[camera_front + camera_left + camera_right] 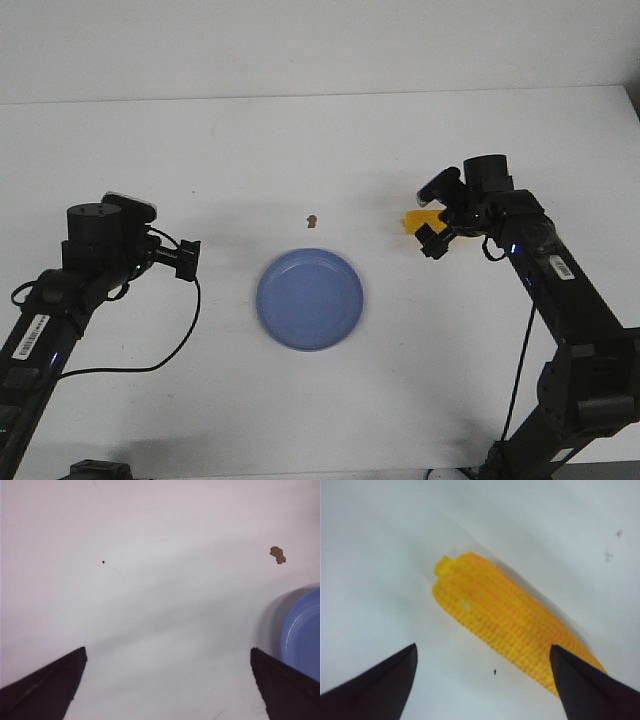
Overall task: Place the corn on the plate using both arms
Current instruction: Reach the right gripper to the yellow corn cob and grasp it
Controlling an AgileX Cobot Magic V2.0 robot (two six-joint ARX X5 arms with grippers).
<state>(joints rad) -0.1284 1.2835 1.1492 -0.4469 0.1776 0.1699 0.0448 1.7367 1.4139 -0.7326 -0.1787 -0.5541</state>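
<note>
The right gripper (432, 232) hangs right over the corn (415, 221), which lies on the white surface (300, 400) to the right of the plate (310, 299) and a little farther back, clear of the rim. In the front view only a stub of yellow peeks out from under the black wrist. In the right wrist view the cob (512, 620) fills the middle: its long axis runs on a slant across the gap between the two fingers (375, 685), the stubby stalk end pointing away from them, the other end passing behind one finger and cut off from sight. The fingers stand wide apart, nothing between them yet, and I judge them still above the cob, not touching.

The left gripper (186, 259) sits well apart on the far side of the plate, its fingers (45, 690) spread over bare surface, the plate's blue edge (302, 635) just at the side of its view, near a brown speck (277, 555). So the right arm is plainly nearer. The close will want the fingers across the cob's width, so some wrist turn looks likely.

White stickers on both arms carry print, too small to read.
</note>
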